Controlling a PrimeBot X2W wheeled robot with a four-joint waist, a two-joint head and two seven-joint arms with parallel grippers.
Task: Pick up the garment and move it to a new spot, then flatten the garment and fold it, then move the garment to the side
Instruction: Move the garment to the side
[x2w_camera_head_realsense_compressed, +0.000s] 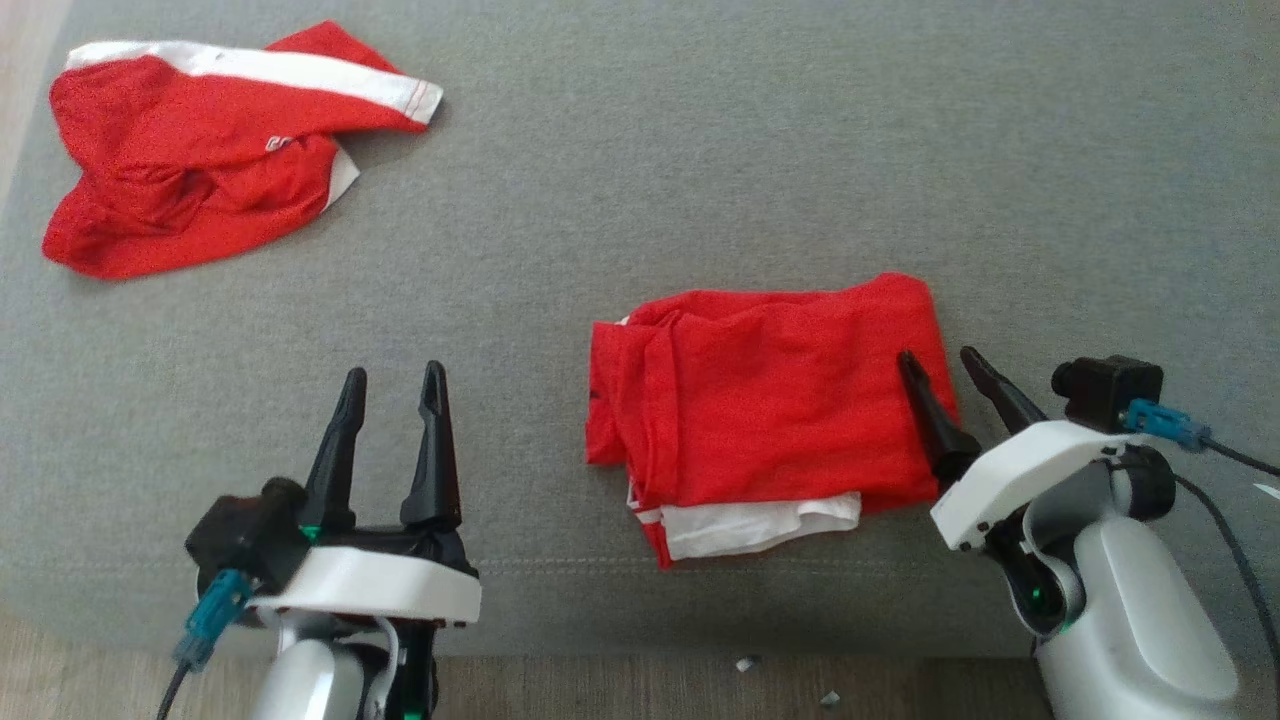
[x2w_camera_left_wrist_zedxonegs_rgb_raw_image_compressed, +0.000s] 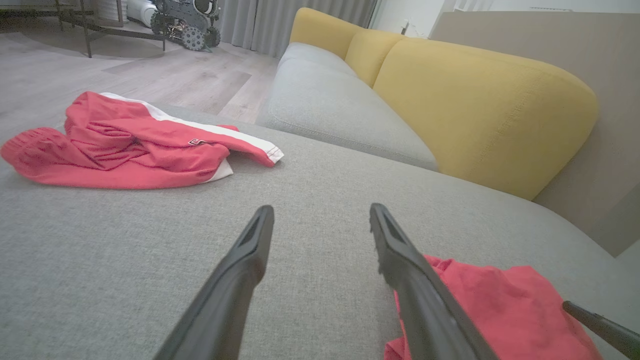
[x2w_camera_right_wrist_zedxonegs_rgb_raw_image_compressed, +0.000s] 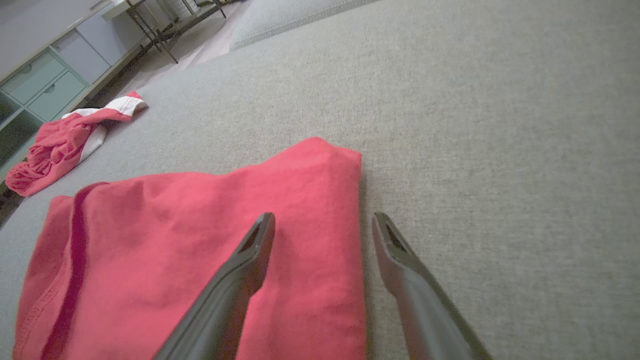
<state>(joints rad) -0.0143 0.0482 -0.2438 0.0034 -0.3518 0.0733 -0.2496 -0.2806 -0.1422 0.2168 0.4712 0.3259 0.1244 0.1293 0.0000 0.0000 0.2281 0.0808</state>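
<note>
Found the folded red garment (x2w_camera_head_realsense_compressed: 770, 400) lying on the grey sofa seat (x2w_camera_head_realsense_compressed: 800, 150), right of the middle and close to the near edge. Noted a white layer (x2w_camera_head_realsense_compressed: 760, 525) with a thin red stripe peeking out from under its near side, and some wrinkles along its left side. From the right wrist, saw the folded red garment (x2w_camera_right_wrist_zedxonegs_rgb_raw_image_compressed: 200, 235) as a fairly smooth red rectangle with a straight right edge.

Found the right gripper (x2w_camera_head_realsense_compressed: 937, 355) at the right edge of this garment, its two fingers spread wide apart and clamped on nothing. Saw the left finger above the red cloth and the right finger above the bare grey seat just beside the edge. Could not judge contact between finger and cloth.

Found the left gripper (x2w_camera_head_realsense_compressed: 395, 372) to the left of the garment, well apart from it, above the bare seat near the near edge, fingers also wide apart and holding nothing.

Noted a second red garment (x2w_camera_head_realsense_compressed: 200, 160) with a white band, crumpled, at the far left of the seat, well apart from both grippers. Saw yellow back cushions (x2w_camera_left_wrist_zedxonegs_rgb_raw_image_compressed: 475, 100) beyond the seat from the left wrist, and wooden floor (x2w_camera_head_realsense_compressed: 600, 690) past the near edge.
</note>
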